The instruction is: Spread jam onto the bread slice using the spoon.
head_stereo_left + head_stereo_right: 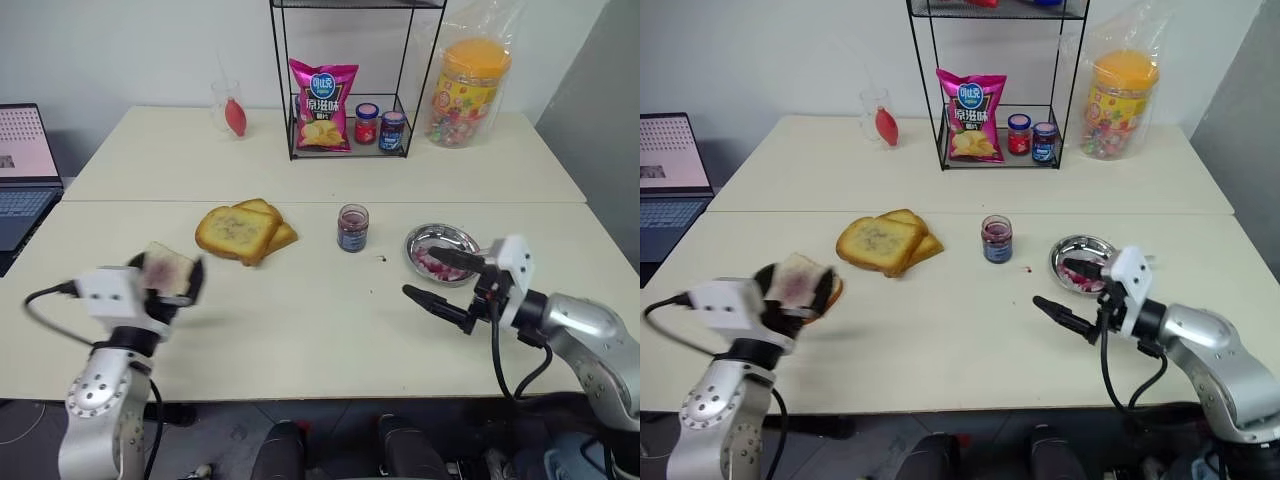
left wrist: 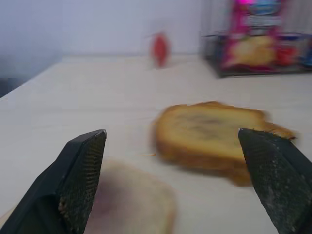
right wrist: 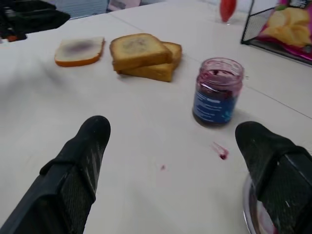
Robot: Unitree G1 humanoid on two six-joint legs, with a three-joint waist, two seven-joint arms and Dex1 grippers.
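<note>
Both grippers stand wide open and hold nothing: the left gripper (image 1: 165,285) is moving well above the counter, not yet down at the bread slice (image 3: 79,50), the right gripper (image 1: 440,280) hangs near the metal dish (image 1: 443,240). The jam (image 1: 352,228) jar stands between them, well apart from the bread. I cannot make out the spoon — a blind grab in the dish could miss or tip it, and the left gripper could nudge or squash the soft slice.
</note>
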